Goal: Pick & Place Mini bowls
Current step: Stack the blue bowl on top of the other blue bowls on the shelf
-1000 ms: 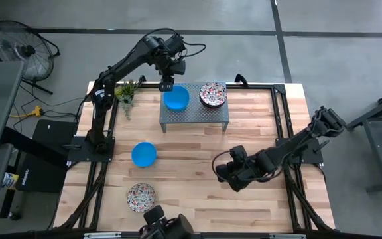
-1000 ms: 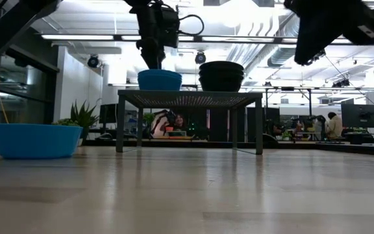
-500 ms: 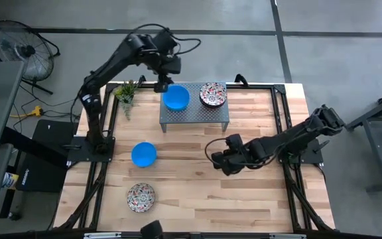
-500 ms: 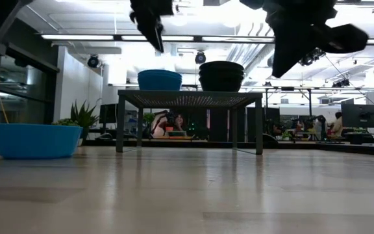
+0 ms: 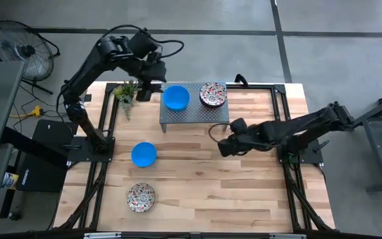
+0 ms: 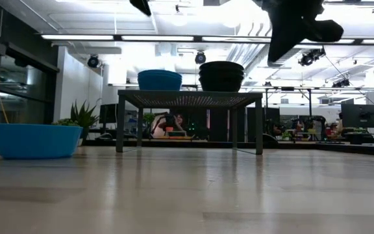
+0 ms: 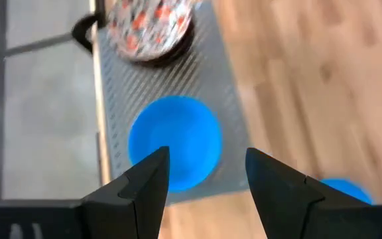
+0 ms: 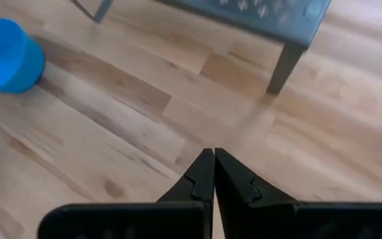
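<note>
Several mini bowls were in sight on the wooden worktop (image 5: 244, 192), some blue and some floral. One blue bowl (image 5: 176, 98) and a stack of floral bowls (image 5: 213, 94) sat side by side, apart from each other, on top of a small perforated metal stand (image 5: 197, 114) at the far side of the worktop. A second blue bowl (image 5: 144, 154) rested on the bare wood nearer the left arm's base, and another floral bowl (image 5: 140, 197) lay closer to the front edge, well apart from it. One small potted plant (image 5: 125, 93) stood just beside the stand's left end. The left tool (image 7: 204, 174) hung above the stand's left end with its two fingers spread and nothing between them, the blue bowl on the stand showing below the gap. The right tool (image 8: 213, 174) hovered over the wood near the stand's right front leg (image 8: 280, 66), its fingers pressed together and holding nothing.
</note>
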{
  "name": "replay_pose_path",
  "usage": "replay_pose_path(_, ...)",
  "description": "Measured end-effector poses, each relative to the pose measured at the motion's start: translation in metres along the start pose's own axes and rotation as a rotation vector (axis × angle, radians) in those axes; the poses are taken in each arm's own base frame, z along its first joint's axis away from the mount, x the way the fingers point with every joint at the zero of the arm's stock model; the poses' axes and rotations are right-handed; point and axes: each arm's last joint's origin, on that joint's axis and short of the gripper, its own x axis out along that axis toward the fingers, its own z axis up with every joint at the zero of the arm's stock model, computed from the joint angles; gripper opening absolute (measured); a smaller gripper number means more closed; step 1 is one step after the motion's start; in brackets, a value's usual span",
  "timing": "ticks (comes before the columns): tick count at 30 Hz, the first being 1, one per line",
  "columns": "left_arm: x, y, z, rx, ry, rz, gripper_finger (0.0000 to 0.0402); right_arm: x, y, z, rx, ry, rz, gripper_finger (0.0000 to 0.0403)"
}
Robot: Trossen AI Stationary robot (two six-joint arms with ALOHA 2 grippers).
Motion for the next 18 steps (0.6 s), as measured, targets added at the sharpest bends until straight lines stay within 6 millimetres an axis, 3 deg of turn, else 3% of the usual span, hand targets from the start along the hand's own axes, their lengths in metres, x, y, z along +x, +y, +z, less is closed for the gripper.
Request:
replay_pose_path(10,0.000,-0.031,0.019,-0.027,-0.064,-0.071,0.0192,-0.046,-0.047,0.016,-0.172,-0.012,-0.031,0.0000)
replay_pose_path(14,0.028,-0.045,0.027,-0.043,-0.044,-0.124,0.0192,-0.064,-0.065,0.016,-0.214,0.005,-0.023,0.0000)
replay_pose_path(18,0.058,-0.072,0.027,-0.041,-0.029,-0.182,0.0192,-0.082,-0.084,0.012,-0.251,-0.007,-0.017,0.0000)
